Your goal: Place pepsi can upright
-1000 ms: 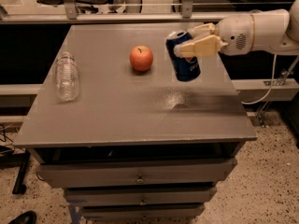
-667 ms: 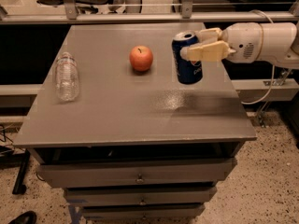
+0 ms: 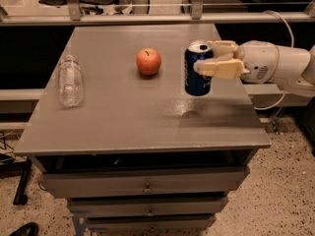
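Observation:
The pepsi can (image 3: 197,80) is dark blue with a silver top. It is held upright above the right side of the grey table top (image 3: 123,112), right of a red apple (image 3: 148,61). My gripper (image 3: 204,56) reaches in from the right and is shut on the can's upper half. One cream finger (image 3: 219,68) lies across the can's front and the other finger (image 3: 224,46) sits behind it. A small shadow lies on the table below the can. Its base does not touch the surface.
A clear plastic bottle (image 3: 70,80) lies on its side near the table's left edge. My white arm (image 3: 275,65) extends past the table's right edge. Drawers (image 3: 147,186) sit below the table top. A railing runs behind the table.
The can was tilted in my gripper and is now upright. The gripper and can have shifted slightly right and lower toward the table.

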Controlling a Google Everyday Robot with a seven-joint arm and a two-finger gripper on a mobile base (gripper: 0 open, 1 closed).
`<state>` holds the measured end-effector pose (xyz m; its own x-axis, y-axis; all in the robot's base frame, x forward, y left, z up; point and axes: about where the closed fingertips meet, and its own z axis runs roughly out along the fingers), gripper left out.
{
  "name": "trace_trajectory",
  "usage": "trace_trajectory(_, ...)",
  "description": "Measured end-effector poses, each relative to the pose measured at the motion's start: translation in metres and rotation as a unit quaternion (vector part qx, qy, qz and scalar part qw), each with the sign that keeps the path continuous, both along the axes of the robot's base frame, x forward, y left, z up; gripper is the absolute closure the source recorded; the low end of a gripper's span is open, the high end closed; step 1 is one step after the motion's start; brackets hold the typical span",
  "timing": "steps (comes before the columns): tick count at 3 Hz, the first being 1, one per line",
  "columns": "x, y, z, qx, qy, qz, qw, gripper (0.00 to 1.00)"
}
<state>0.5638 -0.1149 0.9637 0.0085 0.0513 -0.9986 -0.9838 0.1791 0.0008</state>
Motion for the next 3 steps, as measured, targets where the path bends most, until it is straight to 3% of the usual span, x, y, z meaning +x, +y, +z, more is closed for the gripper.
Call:
trace_trajectory(1, -0.005, -0.002, -0.008, 0.016, -0.027, -0.001, 0.9995, 1.00)
trace_trajectory(3, -0.012, -0.007, -0.029, 0.010, -0.050, 0.008, 0.9987, 1.00)
